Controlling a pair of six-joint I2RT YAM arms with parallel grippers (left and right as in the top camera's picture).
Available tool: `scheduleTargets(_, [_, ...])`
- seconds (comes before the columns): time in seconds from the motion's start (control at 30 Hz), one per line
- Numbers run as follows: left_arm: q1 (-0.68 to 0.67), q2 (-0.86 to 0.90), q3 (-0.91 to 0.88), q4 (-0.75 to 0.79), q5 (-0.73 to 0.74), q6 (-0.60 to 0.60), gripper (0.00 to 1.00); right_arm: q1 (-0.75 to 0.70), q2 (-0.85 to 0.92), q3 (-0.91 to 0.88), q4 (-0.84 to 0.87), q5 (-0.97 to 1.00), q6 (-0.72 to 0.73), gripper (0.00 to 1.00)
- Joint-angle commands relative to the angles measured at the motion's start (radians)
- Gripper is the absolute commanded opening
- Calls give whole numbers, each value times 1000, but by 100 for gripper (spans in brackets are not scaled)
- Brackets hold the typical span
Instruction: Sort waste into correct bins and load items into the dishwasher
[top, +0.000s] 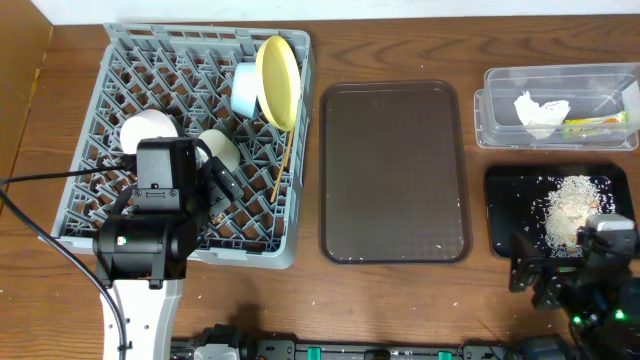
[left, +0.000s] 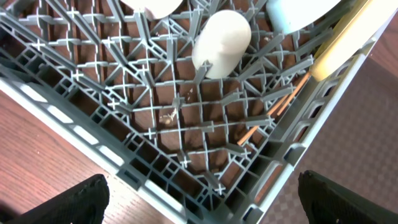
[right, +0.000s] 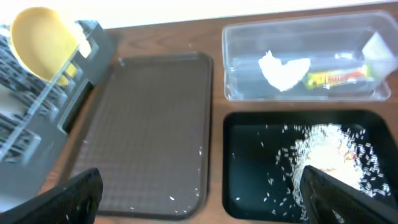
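Note:
The grey dish rack (top: 120, 60) holds the pale yellow plate (top: 279, 80) on edge, the light blue bowl (top: 245, 90), the pinkish-white bowl (top: 148, 127), the cream cup (top: 218, 147) and the chopsticks (top: 282, 165). My left gripper (top: 222, 192) is open and empty over the rack's front right corner (left: 273, 174); the cup (left: 222, 42) and chopsticks (left: 273, 112) lie below it. The clear tub (top: 500, 120) holds the white napkin (top: 540, 110) and yellow-green wrapper (top: 595, 123). The black bin (top: 505, 215) holds beige crumbs (top: 570, 205). My right gripper (top: 535, 280) is open and empty near the black bin's front edge (right: 249, 205).
The dark brown flat tray (top: 393, 170) lies between the rack and the bins, with a few stray crumbs near its front right corner (right: 186, 199). Bare wooden table shows at the front and at the far left.

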Motion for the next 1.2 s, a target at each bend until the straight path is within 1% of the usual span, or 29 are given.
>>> scheduleTargets(0.0, [3, 0, 14, -4, 2, -1, 98, -21, -80, -172, 111, -34, -25, 99])
scheduleTargets(0.1, [3, 0, 14, -4, 2, -1, 98, -21, -158, -335, 259, -35, -24, 99])
scheduleTargets(0.23, [3, 0, 14, -4, 2, -1, 98, -30, -237, -487, 413, -61, -24, 99])
scheduleTargets(0.3, [3, 0, 14, -4, 2, -1, 98, -45, -287, -583, 523, -85, -24, 99])
scheduleTargets(0.47, [3, -1, 14, -4, 2, -1, 98, -70, -364, -732, 711, -109, -21, 99])
scheduleTargets(0.6, [3, 0, 14, -4, 2, -1, 98, -76, -372, -819, 846, -109, -21, 99])
scheduleTargets(0.7, [3, -1, 14, -4, 2, -1, 98, -76, -372, -846, 906, -100, -32, 99])
scheduleTargets(0.93, [3, 0, 14, -4, 2, -1, 98, -89, -372, -845, 916, -37, -36, 99])
scheduleTargets(1.07, [3, 0, 14, -4, 2, -1, 98, -121, -372, -845, 968, 2, -38, 99])
scheduleTargets(1.17, [3, 0, 14, -4, 2, -1, 98, -141, -372, -845, 974, 12, -51, 99])
